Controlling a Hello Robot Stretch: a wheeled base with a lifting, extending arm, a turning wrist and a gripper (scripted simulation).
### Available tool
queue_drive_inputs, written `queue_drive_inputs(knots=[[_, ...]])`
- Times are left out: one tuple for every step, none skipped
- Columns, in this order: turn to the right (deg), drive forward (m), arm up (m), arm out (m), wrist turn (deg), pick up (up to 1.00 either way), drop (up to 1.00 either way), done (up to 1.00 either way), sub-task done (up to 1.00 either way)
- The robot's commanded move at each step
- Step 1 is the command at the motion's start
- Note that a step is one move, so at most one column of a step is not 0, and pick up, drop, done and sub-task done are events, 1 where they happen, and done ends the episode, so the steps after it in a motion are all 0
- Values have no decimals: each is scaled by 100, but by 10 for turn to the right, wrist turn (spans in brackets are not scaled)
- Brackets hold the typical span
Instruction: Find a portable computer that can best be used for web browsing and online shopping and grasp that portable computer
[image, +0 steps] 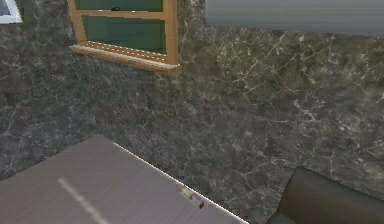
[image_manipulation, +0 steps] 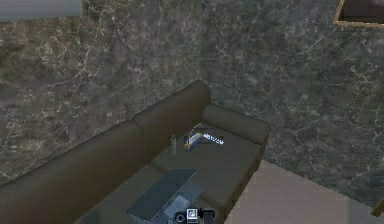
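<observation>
— Where's the laptop?
— The flat grey laptop (image_manipulation: 165, 192) lies on the sofa (image_manipulation: 90, 160) seat, near its front edge. The gripper (image_manipulation: 172, 213) is right at it; I can't tell the fingers' state or any hold.
— Anything around it?
— A small bluish object (image_manipulation: 205, 137) at the seat's far corner, and a pale table (image_manipulation: 300, 195) beside the sofa.

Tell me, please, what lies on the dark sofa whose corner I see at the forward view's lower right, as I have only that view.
Observer: In the arm side view, a flat grey slab lies on the seat of the sofa; it may be the portable computer.
Operator: Is anything else on the seat?
Observer: Yes, a small bent white-and-blue thing lies farther along, near the corner.
Operator: Is the arm anywhere near?
Observer: Its white marker squares show at the bottom edge, beside the slab's near end.
</observation>
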Motion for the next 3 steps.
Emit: queue_drive_inputs(knots=[[0, 0, 0, 0, 450, 0, 0, 0, 0], [0, 0, 0, 0, 450, 0, 0, 0, 0], [0, 0, 0, 0, 450, 0, 0, 0, 0]])
